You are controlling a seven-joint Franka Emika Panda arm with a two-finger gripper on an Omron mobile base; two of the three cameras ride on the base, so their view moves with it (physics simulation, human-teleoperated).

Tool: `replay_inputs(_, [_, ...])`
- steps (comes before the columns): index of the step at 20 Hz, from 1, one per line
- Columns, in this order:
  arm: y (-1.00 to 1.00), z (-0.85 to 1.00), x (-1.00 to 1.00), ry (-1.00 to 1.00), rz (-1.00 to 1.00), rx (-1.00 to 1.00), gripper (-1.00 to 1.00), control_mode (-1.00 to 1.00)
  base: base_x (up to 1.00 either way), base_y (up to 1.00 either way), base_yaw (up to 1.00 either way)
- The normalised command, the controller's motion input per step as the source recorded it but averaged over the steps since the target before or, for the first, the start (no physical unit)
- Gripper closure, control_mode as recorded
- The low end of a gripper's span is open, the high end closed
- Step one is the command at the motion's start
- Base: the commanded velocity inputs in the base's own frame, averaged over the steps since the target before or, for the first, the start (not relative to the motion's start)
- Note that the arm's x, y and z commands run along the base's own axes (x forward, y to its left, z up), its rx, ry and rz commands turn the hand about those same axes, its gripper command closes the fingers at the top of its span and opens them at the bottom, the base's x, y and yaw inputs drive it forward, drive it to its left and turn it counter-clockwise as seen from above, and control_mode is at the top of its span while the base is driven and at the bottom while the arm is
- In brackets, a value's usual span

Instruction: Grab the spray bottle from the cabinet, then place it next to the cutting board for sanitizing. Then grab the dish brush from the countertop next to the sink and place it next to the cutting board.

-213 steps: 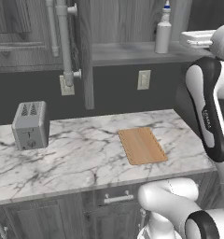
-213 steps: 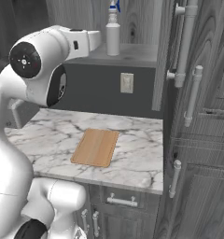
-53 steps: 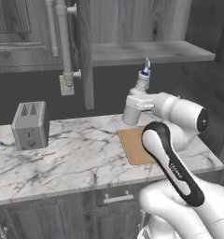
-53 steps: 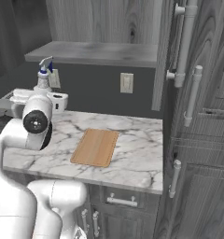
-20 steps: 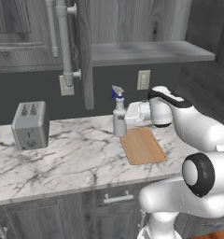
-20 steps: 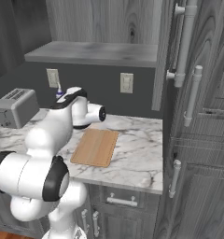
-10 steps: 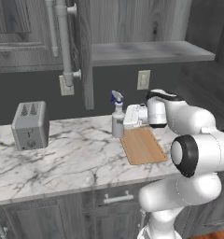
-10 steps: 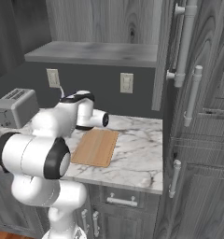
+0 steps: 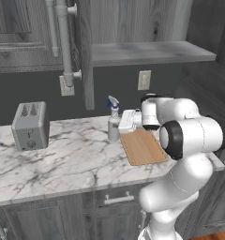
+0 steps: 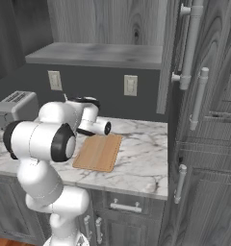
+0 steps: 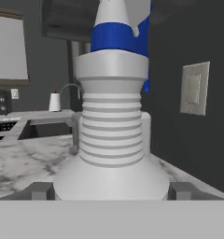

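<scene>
Spray bottle (image 9: 114, 125) stood upright on the marble countertop (image 9: 72, 157), just beside the left edge of the cutting board (image 9: 142, 146) at its far corner. The gripper (image 9: 121, 127) reached in level from the board side, and its two dark fingertips (image 11: 41, 190) sat on either side of the bottle's body low down in the hand view; whether they were pressing on it or slightly apart from it could not be told. The blue-and-white nozzle rose above the hand. A toaster (image 9: 30, 125) stood well apart to the left. Above, the cabinet (image 9: 147, 50) shelf lay bare. Past the bottle in the hand view the faucet (image 11: 73, 116) arched over the sink (image 11: 46, 128)
</scene>
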Motion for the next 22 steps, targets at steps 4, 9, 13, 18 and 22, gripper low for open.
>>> replay_inputs(4, [0.0,-0.42,0.32,0.0,0.0,0.03,1.0,-1.0,0.0,0.0,0.0])
replay_inputs(9, [0.0,-0.43,0.33,-0.01,0.0,0.0,1.0,-1.0,0.0,0.0,0.0])
replay_inputs(13, [0.04,-0.38,0.3,-0.01,0.0,0.0,1.0,-1.0,0.0,0.0,0.0])
replay_inputs(18, [0.1,-0.34,0.27,0.0,0.0,0.0,1.0,-1.0,0.0,0.0,0.0])
replay_inputs(22, [0.1,-0.3,0.24,0.0,0.0,0.0,1.0,-1.0,0.0,0.0,0.0])
